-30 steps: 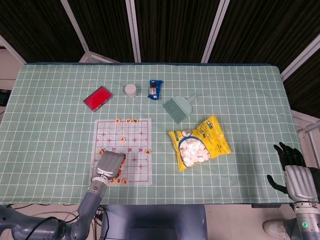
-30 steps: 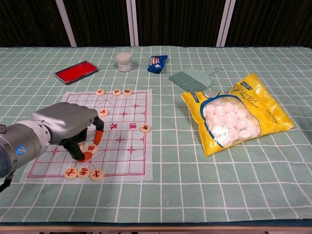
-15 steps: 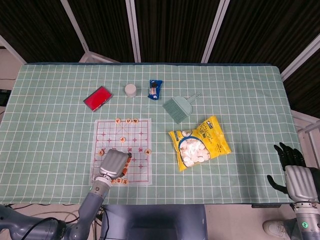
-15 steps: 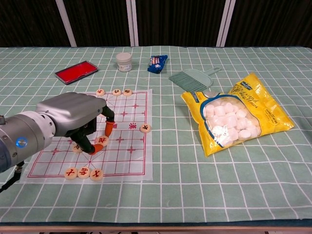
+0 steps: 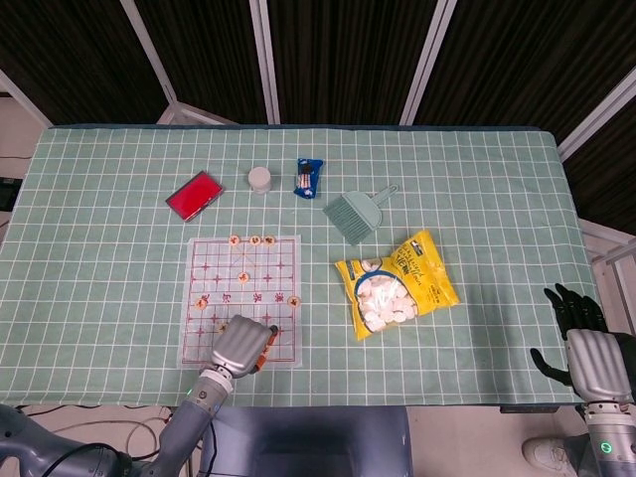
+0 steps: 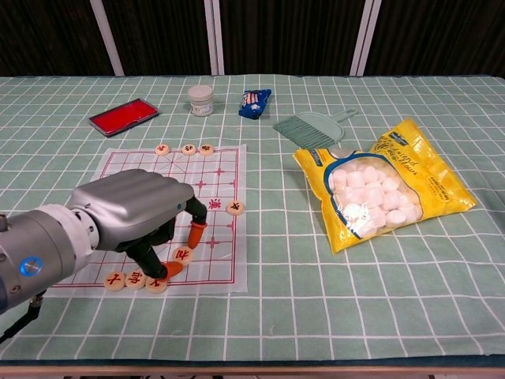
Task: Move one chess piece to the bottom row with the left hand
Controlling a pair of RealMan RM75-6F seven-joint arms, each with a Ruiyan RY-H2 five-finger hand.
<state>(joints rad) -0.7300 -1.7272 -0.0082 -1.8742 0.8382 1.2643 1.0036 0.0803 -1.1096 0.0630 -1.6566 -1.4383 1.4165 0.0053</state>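
A paper chess board (image 5: 241, 283) (image 6: 217, 178) lies on the green checked cloth. My left hand (image 5: 243, 345) (image 6: 130, 212) hovers over the board's near edge. Its orange-tipped fingers (image 6: 195, 234) pinch a round wooden chess piece (image 6: 183, 254) just above the board. That piece is right of three pieces (image 6: 136, 279) lined up in the bottom row. Three more pieces (image 5: 254, 239) (image 6: 188, 148) sit in the top row, and one piece (image 5: 294, 300) (image 6: 235, 208) lies at the board's right edge. My right hand (image 5: 586, 346) hangs off the table's right edge, fingers apart and holding nothing.
A yellow marshmallow bag (image 5: 396, 285) (image 6: 383, 183) lies right of the board. A green dustpan (image 5: 355, 212) (image 6: 313, 125), blue packet (image 5: 309, 177) (image 6: 255, 101), white jar (image 5: 259, 179) (image 6: 200, 99) and red case (image 5: 195, 194) (image 6: 123, 117) sit beyond it.
My left hand has moved right and toward the near edge, carrying the pinched piece from the board's left middle down to beside the bottom row. The right hand has stayed still.
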